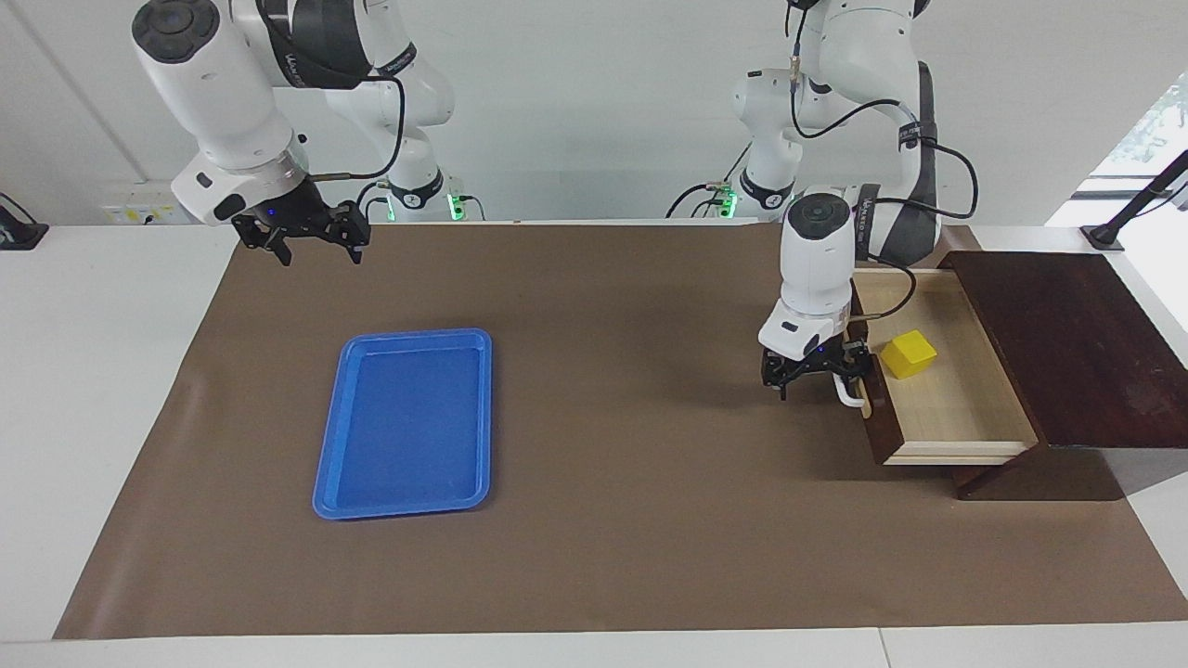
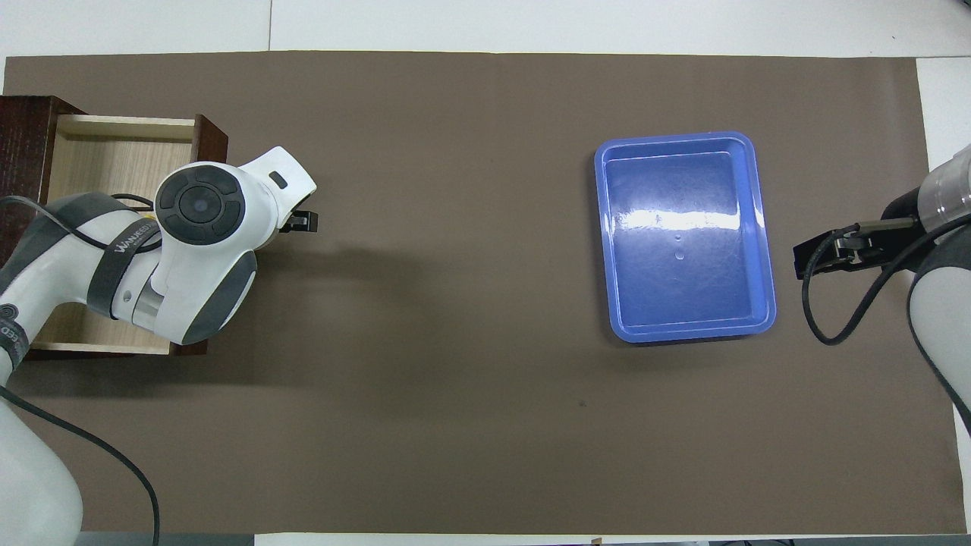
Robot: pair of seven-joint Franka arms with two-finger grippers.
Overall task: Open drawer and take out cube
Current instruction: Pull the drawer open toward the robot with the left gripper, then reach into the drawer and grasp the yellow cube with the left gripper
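On the facing view we start with the right gripper (image 1: 314, 246), hanging in the air over the brown mat, about midway between its near and far edges, at the right arm's end of the table; its fingers stand apart with nothing between them, and this arm waits. Next we pass the blue tray (image 1: 406, 422), lying flat on the mat with bare mat all round it and a wide open stretch between it and the drawer. Then we reach the left gripper (image 1: 817, 371), down low at the front of the drawer (image 1: 947, 408), its spread fingers about the white handle (image 1: 846, 394); whether they press on it we cannot tell. The drawer stands pulled well out of the dark cabinet (image 1: 1067, 343), pale floor showing. We see the cube (image 1: 909, 354) resting inside on that floor, just beside the drawer's front board, close to the gripper but apart from it, with clear floor around it.
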